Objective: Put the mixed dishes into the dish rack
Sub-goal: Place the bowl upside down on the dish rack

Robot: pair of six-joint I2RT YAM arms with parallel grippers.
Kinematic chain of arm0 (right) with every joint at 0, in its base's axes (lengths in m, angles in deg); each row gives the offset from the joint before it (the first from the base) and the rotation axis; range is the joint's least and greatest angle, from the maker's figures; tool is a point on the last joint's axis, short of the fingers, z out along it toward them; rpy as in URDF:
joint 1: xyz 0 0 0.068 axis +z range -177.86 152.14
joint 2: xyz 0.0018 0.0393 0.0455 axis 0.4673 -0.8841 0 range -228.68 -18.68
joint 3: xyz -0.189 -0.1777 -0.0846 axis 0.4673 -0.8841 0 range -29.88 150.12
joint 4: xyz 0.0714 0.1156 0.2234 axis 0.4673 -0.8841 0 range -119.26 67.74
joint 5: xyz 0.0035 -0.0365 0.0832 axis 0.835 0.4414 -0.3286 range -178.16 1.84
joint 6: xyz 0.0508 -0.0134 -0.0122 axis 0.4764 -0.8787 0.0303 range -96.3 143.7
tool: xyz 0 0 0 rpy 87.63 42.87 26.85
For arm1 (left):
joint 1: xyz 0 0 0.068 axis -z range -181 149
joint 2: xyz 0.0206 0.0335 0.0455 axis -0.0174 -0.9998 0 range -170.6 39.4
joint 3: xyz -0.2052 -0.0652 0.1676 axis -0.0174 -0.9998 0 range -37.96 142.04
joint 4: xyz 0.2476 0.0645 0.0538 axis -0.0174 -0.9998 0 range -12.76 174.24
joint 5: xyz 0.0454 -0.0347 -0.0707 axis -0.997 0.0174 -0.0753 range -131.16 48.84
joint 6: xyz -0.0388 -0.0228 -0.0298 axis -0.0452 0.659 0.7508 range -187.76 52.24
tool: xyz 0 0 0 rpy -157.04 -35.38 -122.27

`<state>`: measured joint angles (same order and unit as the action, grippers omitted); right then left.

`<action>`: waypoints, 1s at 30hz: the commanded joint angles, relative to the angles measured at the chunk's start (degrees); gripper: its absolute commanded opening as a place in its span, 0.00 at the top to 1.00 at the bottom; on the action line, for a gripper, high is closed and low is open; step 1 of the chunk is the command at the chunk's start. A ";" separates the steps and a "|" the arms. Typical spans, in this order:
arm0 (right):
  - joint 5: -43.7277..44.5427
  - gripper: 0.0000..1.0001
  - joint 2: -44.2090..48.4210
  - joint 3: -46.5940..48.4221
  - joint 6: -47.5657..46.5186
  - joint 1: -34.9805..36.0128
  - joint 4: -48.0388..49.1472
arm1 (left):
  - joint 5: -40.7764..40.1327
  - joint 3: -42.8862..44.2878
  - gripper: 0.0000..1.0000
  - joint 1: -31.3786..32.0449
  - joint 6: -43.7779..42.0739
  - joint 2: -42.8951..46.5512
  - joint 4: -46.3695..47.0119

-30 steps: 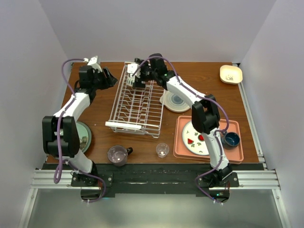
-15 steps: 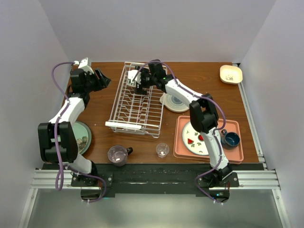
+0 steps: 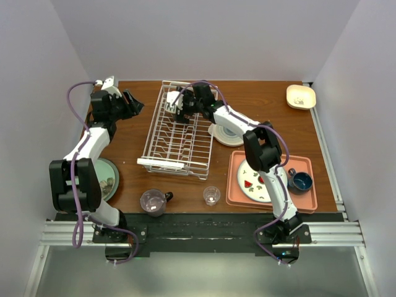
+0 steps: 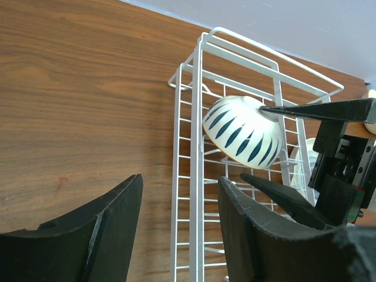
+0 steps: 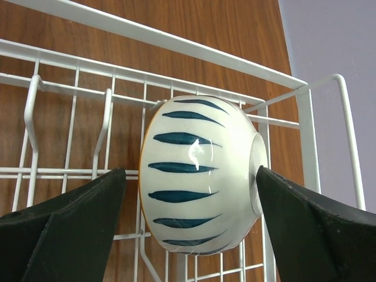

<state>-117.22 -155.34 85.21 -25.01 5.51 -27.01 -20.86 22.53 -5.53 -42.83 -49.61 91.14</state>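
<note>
A white bowl (image 5: 194, 176) with dark blue stripes lies on its side in the far end of the white wire dish rack (image 3: 179, 133). My right gripper (image 5: 189, 171) straddles the bowl, open; its right finger touches the bowl's foot and its left finger stands clear of the rim. In the left wrist view the bowl (image 4: 241, 136) rests among the rack (image 4: 197, 176) wires. My left gripper (image 3: 137, 104) hovers open and empty over bare wood, left of the rack's far corner. On the table stand a purple cup (image 3: 152, 201), a small clear glass (image 3: 211, 195) and a cream blue-centred plate (image 3: 228, 132).
A pale green plate (image 3: 108, 179) lies partly under the left arm. The salmon-pink tray (image 3: 306, 198) at the right holds a patterned plate (image 3: 253, 182) and a dark blue cup (image 3: 302, 181). A small cream dish (image 3: 301, 96) sits at the far right corner.
The left arm has swung left, away from the rack, and then held still. The right gripper has stayed round the bowl at the rack's far end, moving down.
</note>
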 commanded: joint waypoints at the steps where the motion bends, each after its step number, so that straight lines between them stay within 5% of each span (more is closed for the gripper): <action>1: 2.86 0.06 0.87 0.84 2.30 0.38 2.64 | 0.89 -0.55 0.41 -0.83 0.30 0.33 2.77; 13: 13.85 0.10 1.57 -0.12 4.06 2.67 3.34 | 1.33 -0.99 0.42 -0.91 0.56 -0.37 3.39; 30: 20.00 0.79 2.19 -0.65 4.41 3.46 7.30 | 1.24 -0.72 0.42 -1.00 0.21 -0.90 3.21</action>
<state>-100.78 -155.34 85.12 -20.87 8.98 -22.57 -20.45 22.11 -5.86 -42.83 -50.18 91.99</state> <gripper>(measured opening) 0.644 0.585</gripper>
